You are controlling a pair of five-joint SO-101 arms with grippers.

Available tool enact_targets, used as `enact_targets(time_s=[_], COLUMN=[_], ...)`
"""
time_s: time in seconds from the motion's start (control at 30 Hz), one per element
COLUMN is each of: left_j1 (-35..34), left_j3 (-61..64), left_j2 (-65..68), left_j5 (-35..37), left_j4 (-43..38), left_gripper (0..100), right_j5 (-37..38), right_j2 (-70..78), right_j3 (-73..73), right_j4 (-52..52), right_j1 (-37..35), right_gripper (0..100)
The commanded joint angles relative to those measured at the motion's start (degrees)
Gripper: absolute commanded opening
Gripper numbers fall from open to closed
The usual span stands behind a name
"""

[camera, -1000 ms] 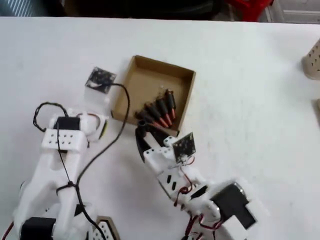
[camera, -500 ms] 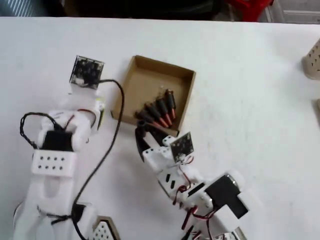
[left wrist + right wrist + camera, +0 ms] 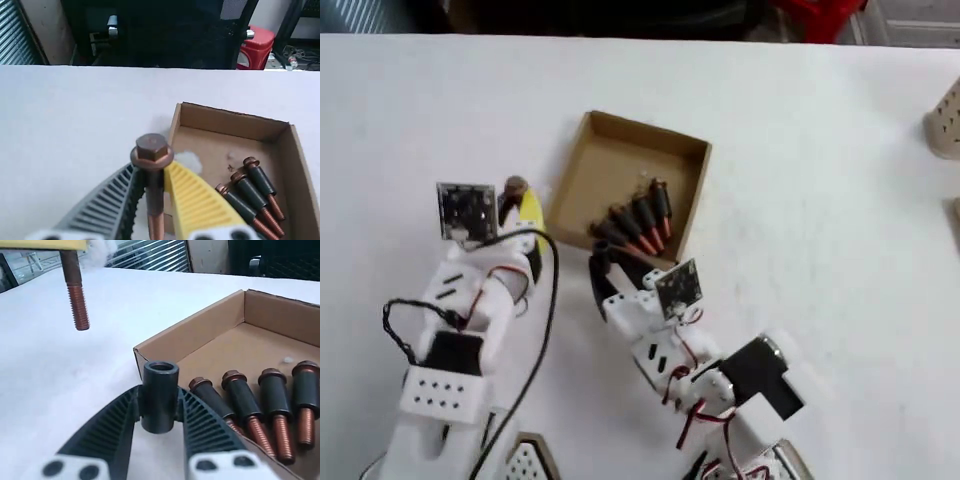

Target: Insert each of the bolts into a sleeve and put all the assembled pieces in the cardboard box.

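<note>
My left gripper [image 3: 152, 185] is shut on a copper bolt [image 3: 152, 165], held upright with its hex head up, just left of the cardboard box [image 3: 588, 180]. The bolt [image 3: 515, 187] shows from above between the grey and yellow fingers [image 3: 531, 212]. My right gripper [image 3: 159, 412] is shut on a black sleeve [image 3: 160, 395], held upright with its bore facing up, at the box's near corner [image 3: 137, 352]. The bolt's threaded end [image 3: 76, 295] hangs above the table, off to the side of the sleeve. Several assembled bolt-and-sleeve pieces [image 3: 635, 222] lie in a row inside the box.
A cable [image 3: 530, 330] runs along the left arm. A perforated tan block [image 3: 945, 120] stands at the table's right edge. White table surface [image 3: 800, 180] lies open to the right of the box and behind it.
The left arm has swung back toward the front and right, bringing the bolt nearer the box's left side. The right arm shifted only slightly and keeps the sleeve at the box corner.
</note>
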Motion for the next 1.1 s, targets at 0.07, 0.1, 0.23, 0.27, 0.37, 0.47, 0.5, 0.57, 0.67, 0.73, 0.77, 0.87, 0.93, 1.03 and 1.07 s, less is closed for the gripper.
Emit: enact_targets(time_s=[0.07, 0.1, 0.23, 0.27, 0.37, 0.47, 0.5, 0.57, 0.67, 0.73, 0.77, 0.87, 0.93, 1.03, 1.07], left_j1=[5.6, 6.2, 8.4, 8.6, 8.8, 8.8, 8.8, 8.9, 8.8, 8.8, 8.8, 8.9, 9.9, 11.6, 11.9], left_j3=[6.3, 7.6, 8.9, 8.5, 5.5, 0.4, -0.8, -2.3, -2.3, -2.2, -2.2, -2.2, -2.2, -2.2, -2.2], left_j2=[-7.1, -8.0, -10.1, -10.1, -10.1, -10.0, -10.0, -10.0, -10.0, -10.0, -10.0, -10.0, -10.0, -10.0, -10.0], left_j5=[0.9, 0.9, 0.9, 0.9, 1.9, 8.6, 10.5, 12.0, 12.0, 12.0, 12.0, 10.9, 8.3, 7.0, 6.9], left_j4=[-12.0, -13.3, -13.6, -12.7, -8.6, 0.1, 2.3, 4.7, 4.5, 4.5, 4.5, 4.5, 4.4, 3.0, 2.8], left_gripper=[2, 2, 2, 2, 2, 2, 2, 2, 2, 2, 2, 2, 2, 2, 2], right_j5=[1.0, 1.1, 1.3, 2.3, 3.5, 3.6, 3.6, 3.5, 3.4, 3.7, 3.8, 3.9, 3.9, 3.9, 3.9], right_j2=[1.3, 1.4, 1.5, 1.5, 1.5, 1.5, 1.5, 1.6, 2.1, 4.2, 5.3, 7.4, 8.1, 8.4, 8.4], right_j3=[-2.1, -2.1, -2.1, -2.1, -2.1, -2.5, -3.1, -4.5, -6.2, -7.2, -7.7, -8.4, -8.3, -8.0, -8.0], right_j4=[-1.5, -1.5, -1.5, -1.5, -1.5, -1.5, -1.5, -1.5, -1.0, -1.4, -1.5, -4.3, -5.5, -5.8, -5.8], right_j1=[-1.4, -1.5, -1.8, -1.9, -3.0, -4.0, -4.1, -4.1, -4.3, -4.3, -4.3, -4.3, -4.4, -5.2, -5.2], right_gripper=[1.6, 1.6, 1.6, 1.6, 1.6, 1.6, 1.6, 1.6, 1.6, 1.6, 1.6, 1.6, 1.6, 1.6, 1.6])
